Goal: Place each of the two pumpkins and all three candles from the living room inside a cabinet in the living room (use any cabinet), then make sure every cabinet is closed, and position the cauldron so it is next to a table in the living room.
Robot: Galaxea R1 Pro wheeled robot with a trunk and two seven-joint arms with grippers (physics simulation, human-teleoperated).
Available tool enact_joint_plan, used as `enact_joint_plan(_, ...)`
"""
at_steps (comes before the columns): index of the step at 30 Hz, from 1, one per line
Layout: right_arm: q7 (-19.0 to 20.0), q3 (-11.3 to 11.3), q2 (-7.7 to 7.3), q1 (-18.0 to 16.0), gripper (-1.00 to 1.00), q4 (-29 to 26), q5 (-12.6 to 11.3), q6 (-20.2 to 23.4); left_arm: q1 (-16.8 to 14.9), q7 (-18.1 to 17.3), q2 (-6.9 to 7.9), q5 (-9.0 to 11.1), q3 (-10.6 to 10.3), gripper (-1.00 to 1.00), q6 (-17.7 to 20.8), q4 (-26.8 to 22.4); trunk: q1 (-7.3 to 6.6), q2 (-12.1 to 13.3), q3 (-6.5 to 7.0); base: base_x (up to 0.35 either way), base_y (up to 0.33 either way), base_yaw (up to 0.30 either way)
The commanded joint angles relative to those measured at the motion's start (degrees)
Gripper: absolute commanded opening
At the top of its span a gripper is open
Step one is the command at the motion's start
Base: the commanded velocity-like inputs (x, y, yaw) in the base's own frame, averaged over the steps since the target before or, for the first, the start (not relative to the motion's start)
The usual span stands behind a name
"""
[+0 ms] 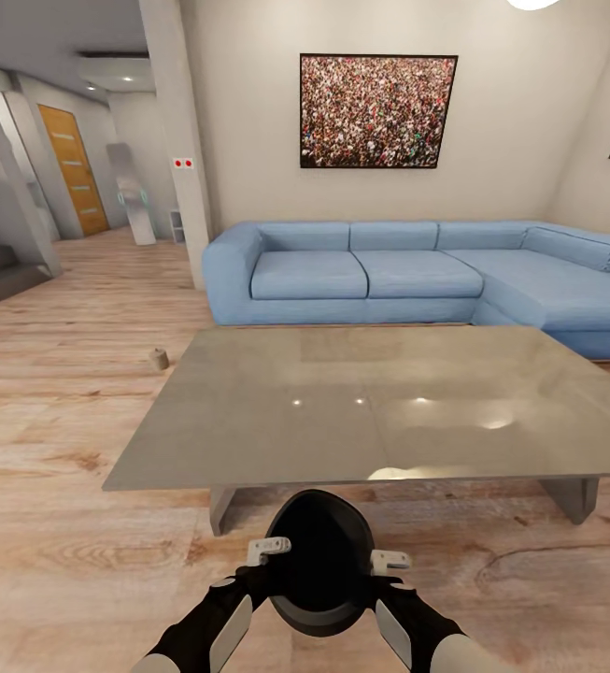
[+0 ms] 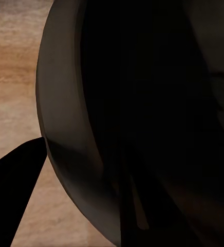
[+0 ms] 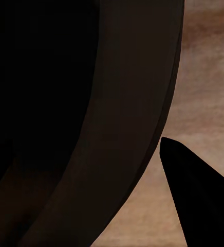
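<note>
From my head, I carry the cauldron (image 1: pixel 319 561) between my two claws: the left gripper (image 1: pixel 269 551) is clamped on its rim on one side, the right gripper (image 1: pixel 390 561) on the opposite side. It looks rigid, smooth and probably heavy, so I judge the rim the only sound hold, one claw a side to stop it tipping. Just beyond my claws stands the table (image 1: pixel 379 411), its glossy grey top bare; past it a blue sofa (image 1: pixel 417 271), and off to my left claw's side a candle (image 1: pixel 158 357) sits on the wooden floor (image 1: pixel 71 523). At my left wrist, the cauldron (image 2: pixel 143 123) wall curves right against a finger (image 2: pixel 14 195), floor beneath. At my right wrist, the cauldron (image 3: pixel 91 123) rim sits beside a finger (image 3: pixel 199 200).
</note>
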Motion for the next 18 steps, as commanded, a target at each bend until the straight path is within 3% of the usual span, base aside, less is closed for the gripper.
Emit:
enact_joint_plan(1, 2.0, 0.1, -0.20, -0.1, -1.00, -2.2, -1.1, 0.3, 0.0, 0.1, 0.93, 1.5, -0.8, -1.00, 0.2, -0.1, -0.02, 0.0, -0.05, 0.000, 0.000, 0.000)
enact_joint_plan(18, 2.0, 0.1, -0.20, -0.1, -1.00, -2.2, -1.1, 0.3, 0.0, 0.1, 0.93, 1.5, -0.9, -1.00, 0.2, -0.1, 0.34, -0.2, -3.15, 0.000, 0.000, 0.000)
